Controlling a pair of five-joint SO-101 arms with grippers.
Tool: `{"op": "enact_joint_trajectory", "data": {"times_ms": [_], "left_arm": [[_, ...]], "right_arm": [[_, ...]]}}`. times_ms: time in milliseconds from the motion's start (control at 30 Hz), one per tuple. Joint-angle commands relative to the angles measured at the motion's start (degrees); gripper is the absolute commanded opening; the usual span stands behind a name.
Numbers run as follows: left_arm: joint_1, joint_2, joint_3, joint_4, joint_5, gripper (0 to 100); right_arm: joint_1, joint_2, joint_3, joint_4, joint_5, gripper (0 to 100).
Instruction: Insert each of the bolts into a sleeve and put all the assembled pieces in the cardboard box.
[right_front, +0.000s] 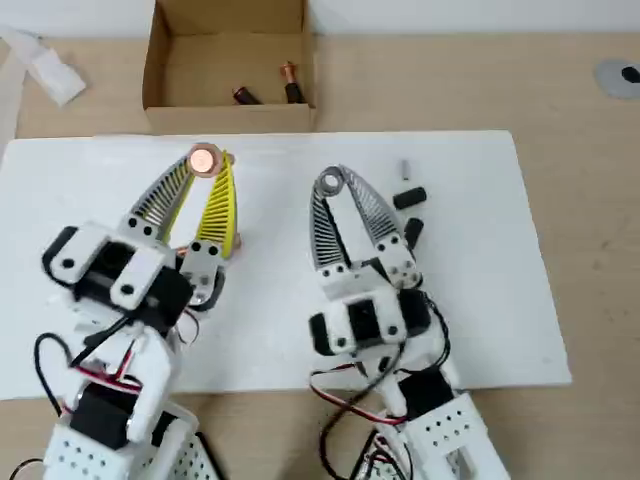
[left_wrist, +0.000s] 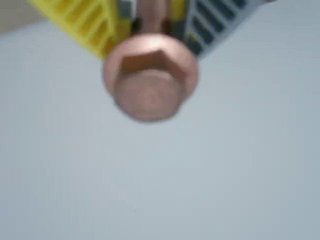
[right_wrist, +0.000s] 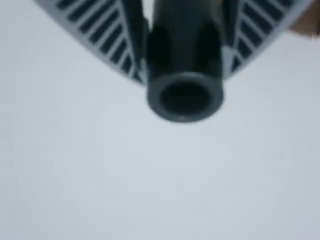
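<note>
A copper bolt (left_wrist: 150, 85) is clamped in the left gripper (right_front: 206, 165), pinched between its yellow and grey fingers with the hex head pointing out past the tips. It sits at the far part of the white sheet (right_front: 480, 300), close to the sheet's far edge and just short of the front wall of the cardboard box (right_front: 153, 70). The right gripper (right_front: 331, 183) is closed around a dark sleeve (right_wrist: 185, 95), whose open bore faces outward beyond the fingertips. It is at the middle of the sheet, a little nearer the arms than the bolt. Bolt and sleeve are apart, with a bare strip of sheet between the two grippers.

Inside the box, two assembled pieces (right_front: 291, 88) lie in the right half near the front wall, and the left half of the box floor is bare cardboard.

Two loose black sleeves (right_front: 408, 198) lie on the sheet just beside the right gripper's outer finger, the nearer one almost touching it. A small grey piece (right_front: 405, 168) lies just beyond them. From there the sheet runs bare to its right edge, and on the other side it is bare from the left gripper out to the left edge.

The wooden surface (right_front: 560, 110) shows around the sheet. A grey disc (right_front: 615, 78) lies at its far right and a white scrap (right_front: 50, 68) at its far left, both well apart from the box.
</note>
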Motion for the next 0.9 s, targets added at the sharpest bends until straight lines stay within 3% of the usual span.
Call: {"op": "enact_joint_trajectory", "data": {"times_ms": [0, 167, 333, 667, 867], "left_arm": [[2.2, 0.0, 1.7, -5.8, -0.6, 1], [7.6, 0.0, 5.1, -11.6, -7.3, 1], [10.3, 0.0, 6.5, -17.4, -8.9, 1], [14.2, 0.0, 6.5, -18.5, -7.9, 1], [15.2, 0.0, 6.4, -18.5, 0.4, 1]], "right_arm": [[1.1, -4.2, 0.1, 6.2, -2.5, 0.9], [2.2, -6.6, 0.1, 13.4, -7.5, 0.9], [6.4, -6.6, 0.1, 14.9, -12.6, 0.9], [7.5, -7.0, 0.0, 18.5, -19.2, 0.9], [6.1, -6.6, 0.0, 19.1, -19.1, 0.9]]}}
